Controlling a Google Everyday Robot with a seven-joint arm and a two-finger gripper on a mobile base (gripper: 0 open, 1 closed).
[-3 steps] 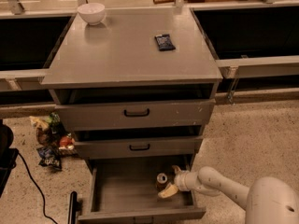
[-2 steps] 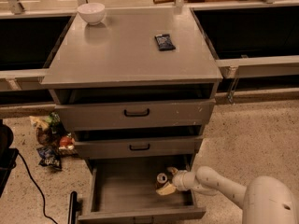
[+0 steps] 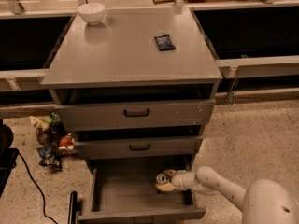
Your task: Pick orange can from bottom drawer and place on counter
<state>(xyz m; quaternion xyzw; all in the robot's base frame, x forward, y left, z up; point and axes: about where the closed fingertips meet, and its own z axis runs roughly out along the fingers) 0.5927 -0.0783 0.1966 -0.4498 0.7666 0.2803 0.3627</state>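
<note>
The pale arm [image 3: 219, 185] comes in low from the right front of the cabinet [image 3: 135, 111]. Its bulky rounded link sits outside the cabinet's right front corner, and a slimmer forearm stretches leftward, nearly level, over the side wall of the bottom drawer [image 3: 121, 192]. That drawer, the cabinet's lowest, is pulled out, with its grey floor showing. The gripper [image 3: 164, 180] is inside it, at the right side of the cabinet's lowest level and under the front of the middle drawer. Its two tan fingers [image 3: 170, 173] bracket the orange can [image 3: 161, 177], one behind it and one in front. They are still closing, so the can is not yet clasped. The can stands roughly upright on the drawer floor, silver top facing up, close to the right wall. The counter [image 3: 126, 59], which is the cabinet's top, bears a white bowl [image 3: 91, 13] at its back left corner and a dark packet [image 3: 164, 42] toward its back right. Snack wrappers [image 3: 49, 139] lie on the floor just left of the cabinet.
</note>
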